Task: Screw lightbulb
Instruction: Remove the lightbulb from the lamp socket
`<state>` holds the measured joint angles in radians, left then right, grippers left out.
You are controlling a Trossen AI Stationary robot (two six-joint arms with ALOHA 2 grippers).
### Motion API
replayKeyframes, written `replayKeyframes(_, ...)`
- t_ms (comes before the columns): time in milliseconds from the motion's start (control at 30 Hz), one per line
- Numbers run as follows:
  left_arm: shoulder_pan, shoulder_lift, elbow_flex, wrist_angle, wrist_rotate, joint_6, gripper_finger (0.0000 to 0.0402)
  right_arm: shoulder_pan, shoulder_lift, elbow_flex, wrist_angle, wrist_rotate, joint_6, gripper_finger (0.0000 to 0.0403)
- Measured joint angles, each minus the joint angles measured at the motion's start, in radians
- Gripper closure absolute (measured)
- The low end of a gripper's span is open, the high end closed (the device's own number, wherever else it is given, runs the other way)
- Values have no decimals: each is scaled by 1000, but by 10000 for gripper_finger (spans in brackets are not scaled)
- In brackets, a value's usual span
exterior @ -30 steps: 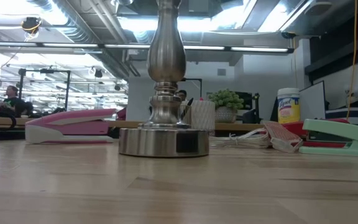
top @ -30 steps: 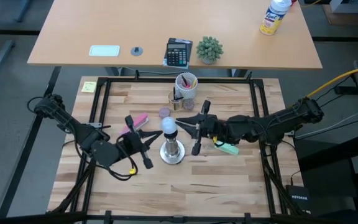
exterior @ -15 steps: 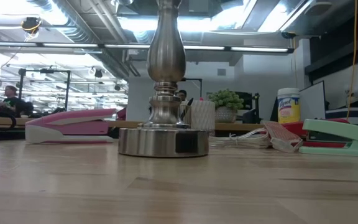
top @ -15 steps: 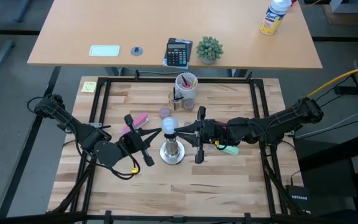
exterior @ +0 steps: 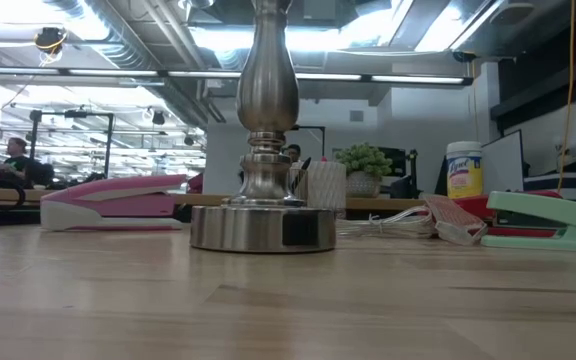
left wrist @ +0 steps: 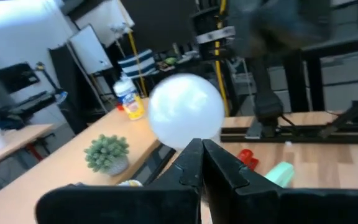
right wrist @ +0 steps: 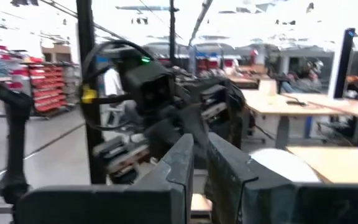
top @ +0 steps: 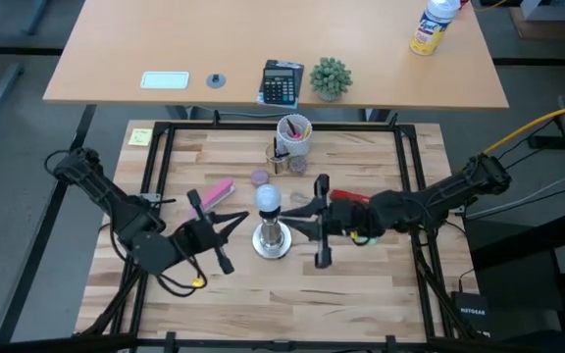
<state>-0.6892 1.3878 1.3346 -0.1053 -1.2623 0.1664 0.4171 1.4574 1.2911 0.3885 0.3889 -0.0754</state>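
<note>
The white frosted lightbulb (top: 267,199) sits on top of the silver socket stand (top: 272,239), which stands upright on its round base (exterior: 264,228) at the table's middle. My left gripper (top: 240,222) is left of the stand, shut and empty. It points at the bulb, which shows just ahead of it in the left wrist view (left wrist: 186,112). My right gripper (top: 292,218) is right of the stand, shut and empty. It also points toward the bulb, whose white edge shows in the right wrist view (right wrist: 281,165). Neither gripper touches the bulb or the stand.
A pink stapler (top: 218,192) lies left of the stand and a green stapler (exterior: 553,222) lies right of it under my right arm. A small purple cap (top: 260,176) and a pen cup (top: 293,133) stand farther back. The near half of the table is bare wood.
My left gripper has drawn back from the bulb toward the table's left and near edges. My right gripper has moved away from the bulb toward the near edge and a little to the right. The bulb and stand have stayed in place.
</note>
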Motion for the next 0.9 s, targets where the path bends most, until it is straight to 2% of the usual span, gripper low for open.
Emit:
replayKeyframes(167,-20,-10,0,49,-76,104,400,32,0,0,23,-1,-16,355)
replayKeyframes(467,68,-11,0,35,-80,116,400,28,47,0,33,30,-9,355)
replayKeyframes(600,106,-11,0,34,-76,109,400,28,66,0,33,104,-11,355)
replayKeyframes(767,136,-11,0,33,-10,98,400,28,68,0,30,241,-12,355)
replayKeyframes(900,142,-11,0,34,25,95,400,27,68,0,26,289,-12,355)
